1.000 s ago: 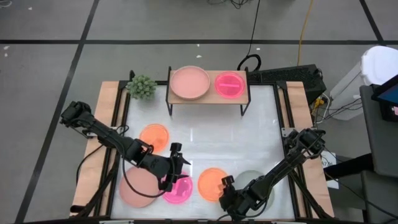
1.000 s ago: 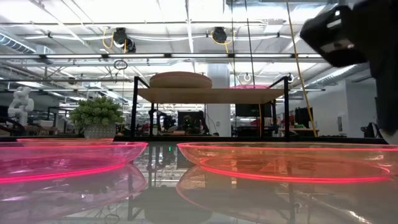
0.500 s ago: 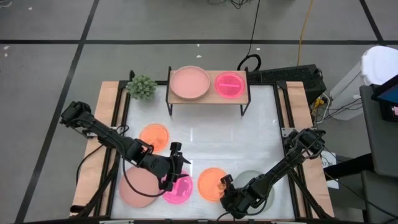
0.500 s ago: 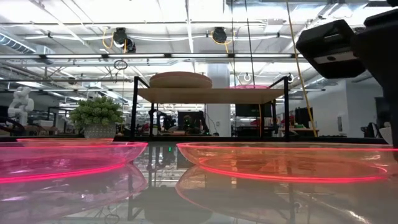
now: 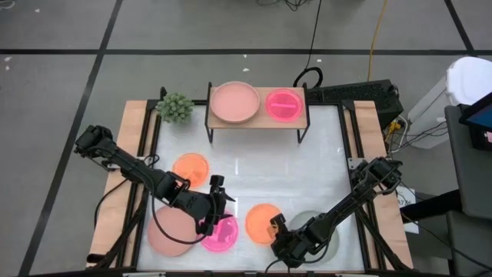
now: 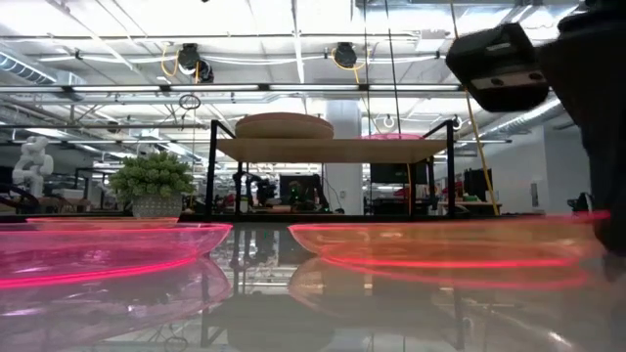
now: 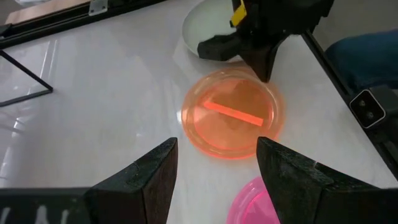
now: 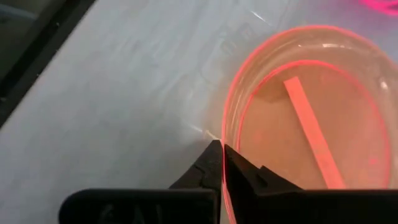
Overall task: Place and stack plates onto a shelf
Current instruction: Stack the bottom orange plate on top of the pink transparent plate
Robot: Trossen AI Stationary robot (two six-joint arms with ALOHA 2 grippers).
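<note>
The shelf (image 5: 257, 115) stands at the table's far edge with a large dusty-pink plate (image 5: 235, 101) and a small magenta plate (image 5: 285, 104) on its board. On the table lie an orange plate (image 5: 191, 166), a large pink plate (image 5: 171, 231), a magenta plate (image 5: 221, 235) and a pale green plate (image 5: 327, 231). My right gripper (image 5: 275, 228) is shut on a second orange plate (image 5: 261, 221). My left gripper (image 5: 218, 206) hovers part open high above the magenta plate's far edge, pointing toward the held orange plate (image 7: 231, 115). My right gripper pinches the orange plate's rim (image 8: 225, 134) between its two fingers, at the plate's near-right edge. The fingers come slanting down from the table's near right. The held side (image 6: 587, 223) is raised and the plate tilts, its opposite edge (image 6: 298, 233) low at the table.
A small potted plant (image 5: 175, 107) stands at the far left corner beside the shelf. Wooden rails (image 5: 132, 154) frame the white tabletop. Bare tabletop (image 5: 269, 173) lies between the shelf and the plates.
My right gripper has shut on the orange plate's rim. The plate's held side has tipped up while its opposite edge stays low, and the plate has shifted slightly toward the far edge.
</note>
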